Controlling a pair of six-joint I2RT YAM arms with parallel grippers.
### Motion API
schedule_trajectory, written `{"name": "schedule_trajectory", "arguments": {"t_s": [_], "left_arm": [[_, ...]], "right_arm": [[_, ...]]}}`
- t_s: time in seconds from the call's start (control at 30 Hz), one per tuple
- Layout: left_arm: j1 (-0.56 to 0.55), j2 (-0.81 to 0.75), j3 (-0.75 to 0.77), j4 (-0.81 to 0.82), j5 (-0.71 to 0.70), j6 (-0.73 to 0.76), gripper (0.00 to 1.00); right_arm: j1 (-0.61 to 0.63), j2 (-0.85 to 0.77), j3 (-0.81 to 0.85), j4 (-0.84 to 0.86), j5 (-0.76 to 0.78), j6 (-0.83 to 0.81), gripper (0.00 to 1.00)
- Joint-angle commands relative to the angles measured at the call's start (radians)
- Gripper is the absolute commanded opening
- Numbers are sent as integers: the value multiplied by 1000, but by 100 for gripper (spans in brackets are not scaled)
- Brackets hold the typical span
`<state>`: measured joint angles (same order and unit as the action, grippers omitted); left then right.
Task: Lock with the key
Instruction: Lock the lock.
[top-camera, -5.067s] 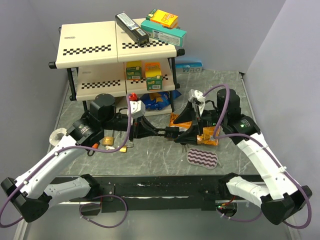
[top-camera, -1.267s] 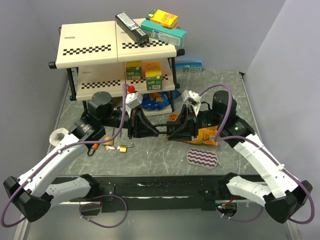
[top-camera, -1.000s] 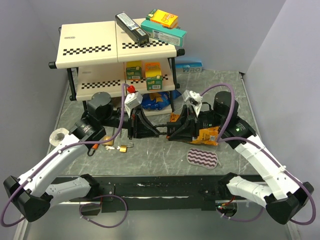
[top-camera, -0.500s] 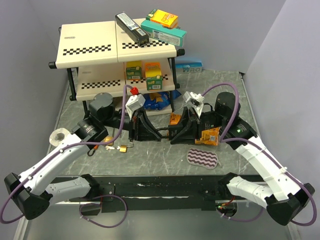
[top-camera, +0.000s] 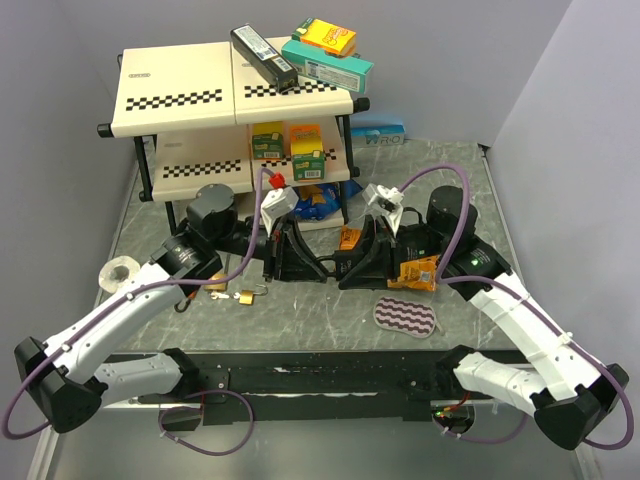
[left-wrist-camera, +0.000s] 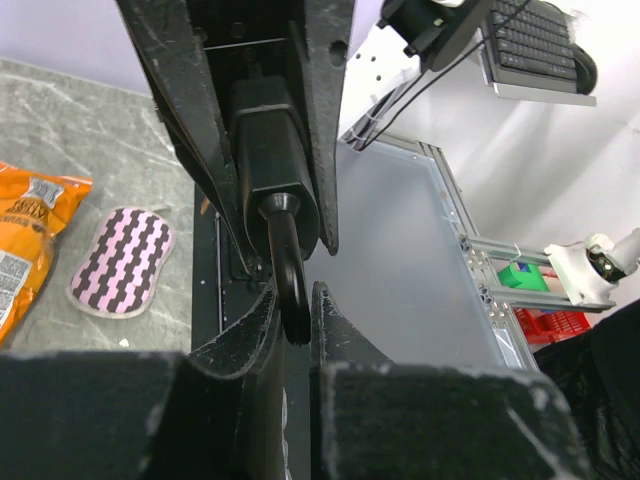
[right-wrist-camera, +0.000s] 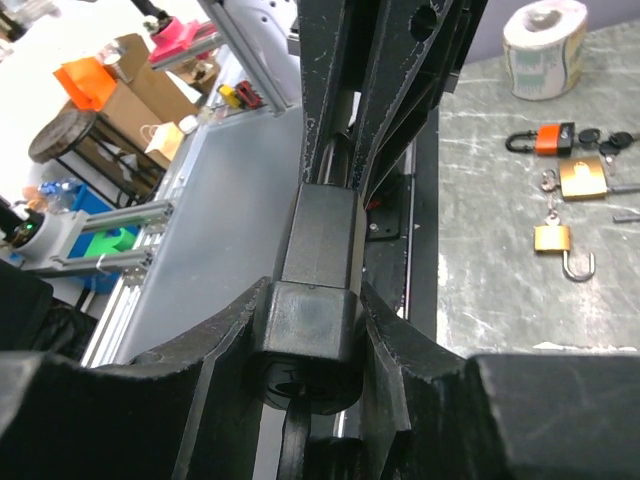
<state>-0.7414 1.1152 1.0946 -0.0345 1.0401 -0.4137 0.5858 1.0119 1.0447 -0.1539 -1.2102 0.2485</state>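
Above the middle of the table my two grippers meet tip to tip. My right gripper is shut on the black lock, a finger on each side of its body. My left gripper is shut on the thin black key, which sticks out of the round end of the lock that faces it. In the right wrist view a thin black bar juts from the lock's near end. What that bar is does not show.
On the table left of the grippers lie a brass padlock, an orange padlock and a tape roll. A striped pad and an orange snack bag lie below the right arm. A three-tier shelf stands behind.
The joined grippers and lock have drifted slightly away from the shelf. The left wrist has shifted right. The left grip is unchanged; the right gripper has closed on the lock.
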Motion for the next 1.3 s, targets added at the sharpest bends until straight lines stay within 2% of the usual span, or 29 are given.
{"name": "schedule_trajectory", "arguments": {"t_s": [0.0, 0.2, 0.33, 0.63, 0.67, 0.73, 0.77, 0.83, 0.87, 0.97, 1.27], "left_arm": [[-93, 136, 42, 226, -264, -17, 1], [-99, 143, 45, 242, -239, -19, 1], [-93, 117, 31, 194, -258, 18, 1], [37, 23, -50, 186, -195, -48, 1], [45, 17, -50, 179, -190, -28, 1], [69, -5, -52, 141, -186, 1, 1], [82, -12, -58, 134, -181, 19, 1], [134, -35, -88, 148, -143, 12, 1], [146, -41, -97, 150, -128, 10, 1], [175, -61, -105, 102, -112, 45, 1], [185, -87, -99, 12, -68, 131, 1]], "right_arm": [[140, 83, 9, 131, 190, -129, 0], [141, 88, -5, 128, 184, -138, 0], [129, 73, -6, 80, 175, -172, 0], [42, 24, -22, -33, 129, -224, 0], [26, 21, -22, -47, 124, -219, 15], [6, 17, -17, -64, 112, -216, 34], [-18, 17, -14, -78, 110, -219, 50], [-43, 17, 3, -127, 112, -238, 61], [-58, 17, 11, -143, 113, -241, 70], [-112, 14, 34, -196, 106, -273, 78], [-181, -7, 46, -266, 77, -350, 77]]}}
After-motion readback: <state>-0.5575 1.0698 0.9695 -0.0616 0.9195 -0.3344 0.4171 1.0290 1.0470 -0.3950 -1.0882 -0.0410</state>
